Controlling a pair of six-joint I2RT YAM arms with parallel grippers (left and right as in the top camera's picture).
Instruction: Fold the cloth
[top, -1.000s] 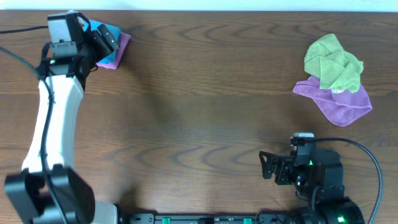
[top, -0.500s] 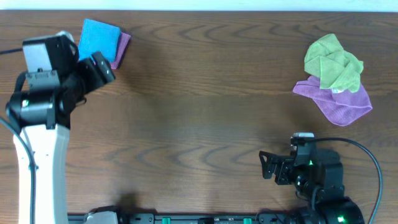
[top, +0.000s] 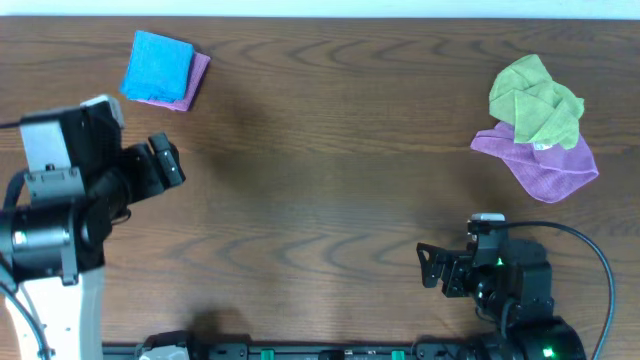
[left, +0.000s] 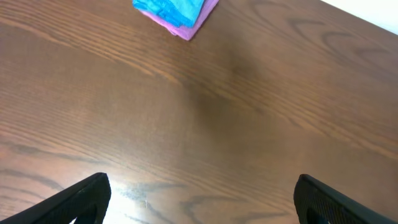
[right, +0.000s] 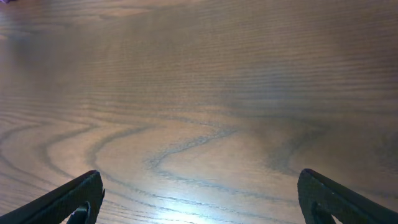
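Note:
A folded blue cloth (top: 157, 66) lies on a folded purple cloth (top: 197, 78) at the table's far left; both also show at the top of the left wrist view (left: 171, 9). A crumpled green cloth (top: 535, 100) lies on a crumpled purple cloth (top: 545, 165) at the far right. My left gripper (top: 166, 163) is open and empty, below the folded stack and apart from it; its fingertips frame bare wood in the left wrist view (left: 202, 199). My right gripper (top: 428, 265) is open and empty near the front edge, over bare wood in the right wrist view (right: 199, 199).
The brown wooden table (top: 330, 180) spans the view. The left arm's white link (top: 55, 320) runs down to the front left corner. The right arm's base (top: 520, 300) sits at the front right with a black cable.
My left gripper has let go of the folded blue and purple stack and drawn back toward the front, away from it. The right arm has not moved.

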